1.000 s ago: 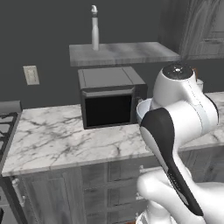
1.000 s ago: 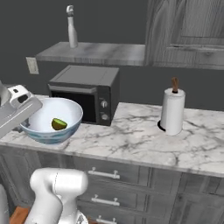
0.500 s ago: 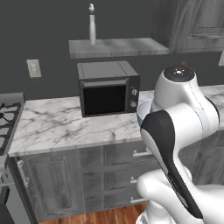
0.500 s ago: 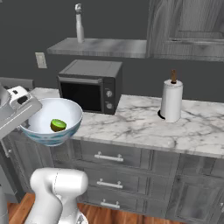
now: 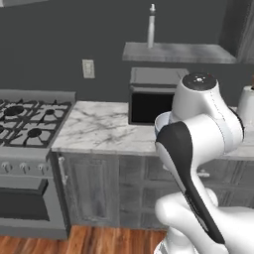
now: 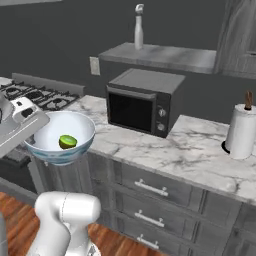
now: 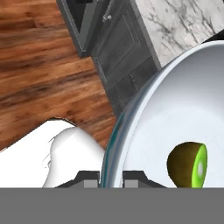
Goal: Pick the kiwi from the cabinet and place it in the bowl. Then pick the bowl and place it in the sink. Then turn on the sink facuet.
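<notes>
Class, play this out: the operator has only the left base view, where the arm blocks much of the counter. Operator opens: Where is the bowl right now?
Observer: The bowl is held up off the counter, in front of its edge.
Operator: Is the kiwi in it?
Observer: Yes, the kiwi lies on the white inside.
Operator: How is it gripped?
Observer: The hand view shows the gripper with its jaws on either side of the bowl's rim.
</notes>
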{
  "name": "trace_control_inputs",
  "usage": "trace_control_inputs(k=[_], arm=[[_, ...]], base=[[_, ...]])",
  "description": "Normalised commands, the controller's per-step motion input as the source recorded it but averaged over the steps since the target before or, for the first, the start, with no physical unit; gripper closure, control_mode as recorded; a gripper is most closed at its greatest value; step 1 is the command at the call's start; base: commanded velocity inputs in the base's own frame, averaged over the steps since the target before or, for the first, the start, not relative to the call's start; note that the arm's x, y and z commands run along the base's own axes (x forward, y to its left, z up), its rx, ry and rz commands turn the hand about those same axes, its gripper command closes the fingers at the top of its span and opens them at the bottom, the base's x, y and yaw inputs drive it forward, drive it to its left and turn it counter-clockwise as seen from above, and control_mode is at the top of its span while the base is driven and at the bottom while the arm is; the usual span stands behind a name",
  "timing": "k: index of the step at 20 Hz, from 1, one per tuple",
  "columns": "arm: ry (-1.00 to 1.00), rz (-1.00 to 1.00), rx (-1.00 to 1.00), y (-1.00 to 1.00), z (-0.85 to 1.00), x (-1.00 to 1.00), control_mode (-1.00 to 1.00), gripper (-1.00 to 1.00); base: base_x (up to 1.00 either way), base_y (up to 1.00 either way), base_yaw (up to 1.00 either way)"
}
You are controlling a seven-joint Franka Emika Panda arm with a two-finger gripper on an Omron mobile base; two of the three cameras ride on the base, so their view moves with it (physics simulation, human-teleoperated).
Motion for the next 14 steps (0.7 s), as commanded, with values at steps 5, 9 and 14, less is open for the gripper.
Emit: trace_control_inputs(k=[5, 9, 14], arm=[[0.0, 0.0, 0.0, 0.0, 0.0, 0.0, 1.0, 1.0], [0.0, 0.0, 0.0, 0.0, 0.0, 0.0, 1.0, 1.0], [0.0, 0.0, 0.0, 0.0, 0.0, 0.0, 1.0, 1.0]], base=[[-0.03, 0.0, 0.72], [0.0, 0.0, 0.73], [0.0, 0.0, 0.74]])
